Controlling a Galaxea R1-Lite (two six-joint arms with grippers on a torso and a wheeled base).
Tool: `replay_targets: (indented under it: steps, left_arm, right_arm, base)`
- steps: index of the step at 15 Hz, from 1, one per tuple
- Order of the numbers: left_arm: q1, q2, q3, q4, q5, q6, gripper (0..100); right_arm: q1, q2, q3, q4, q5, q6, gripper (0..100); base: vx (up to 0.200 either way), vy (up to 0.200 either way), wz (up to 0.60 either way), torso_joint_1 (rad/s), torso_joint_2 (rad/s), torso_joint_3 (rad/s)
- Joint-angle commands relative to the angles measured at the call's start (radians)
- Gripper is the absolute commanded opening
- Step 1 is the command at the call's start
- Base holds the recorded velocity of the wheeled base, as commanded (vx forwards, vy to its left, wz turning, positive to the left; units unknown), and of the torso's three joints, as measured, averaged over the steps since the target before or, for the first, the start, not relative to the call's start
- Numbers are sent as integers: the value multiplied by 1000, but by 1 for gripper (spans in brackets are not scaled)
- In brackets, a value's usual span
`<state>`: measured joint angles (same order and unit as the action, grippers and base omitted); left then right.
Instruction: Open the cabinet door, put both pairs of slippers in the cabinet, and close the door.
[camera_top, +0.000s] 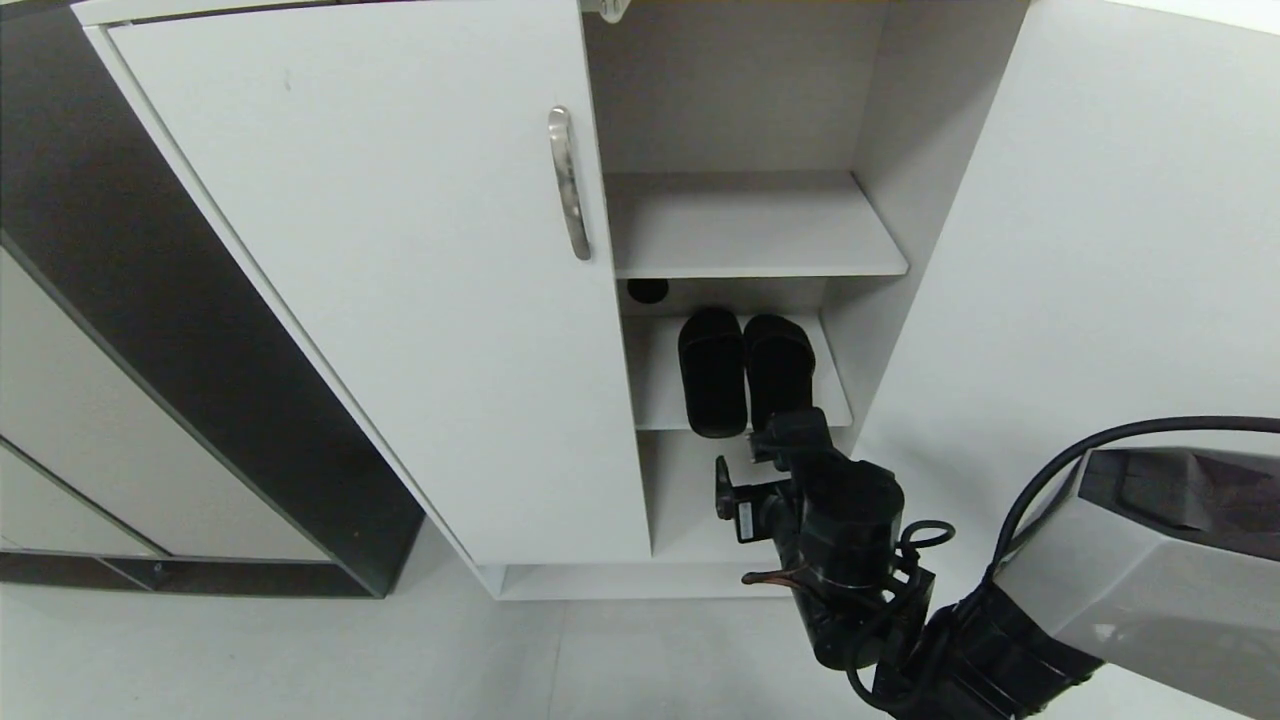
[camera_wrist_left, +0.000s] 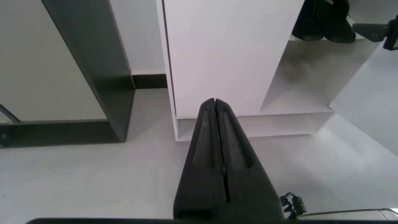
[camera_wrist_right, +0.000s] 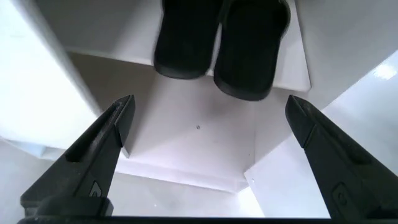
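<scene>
Head view: black slippers sit as a pair, side by side on the cabinet middle shelf, ends poking just past the front edge. Right door is swung out, left door closed. Right gripper is just below and in front of the slippers, jaws spread wide, holding nothing. Left gripper has its fingers pressed together with nothing between them, above the floor and facing the cabinet base.
</scene>
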<state>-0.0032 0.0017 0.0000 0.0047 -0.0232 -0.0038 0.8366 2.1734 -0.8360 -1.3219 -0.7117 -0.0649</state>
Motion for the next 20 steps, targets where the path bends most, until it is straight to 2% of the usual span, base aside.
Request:
replay_targets:
  steps: [1,5,11,14,17,18,20]
  left_arm:
    - [0,1,0,0,0,-1,0]
    - [0,1,-2,0,-1,-1,0]
    - [0,1,-2,1,-1,-1,0]
    - [0,1,-2,1,-1,1,0]
    - [0,1,0,0,0,2,0]
    - [0,0,0,0,-1,16,0]
    - [0,1,0,0,0,21,0]
  right_arm:
    - [2,0,18,-7,0,-3,100]
    - [2,0,20,-8,1,-1,100]
    - [1,6,35,-8,9,4,100]
    - [-1,-10,92,-17,18,0,100]
    - [1,-90,218,-45,169,-4,100]
    - [2,-116,255,-43,230,-3,100]
    - [2,-127,261,-39,247,2,100]
  base:
    - [0,0,0,0,0,0]
    - [0,0,0,2,2,30]
    - [0,0,0,2,2,194]
    - [0,0,0,4,2,201]
    - [0,0,0,1,6,201]
    - [0,0,0,-2,-2,212]
    - [0,0,0,2,0,83]
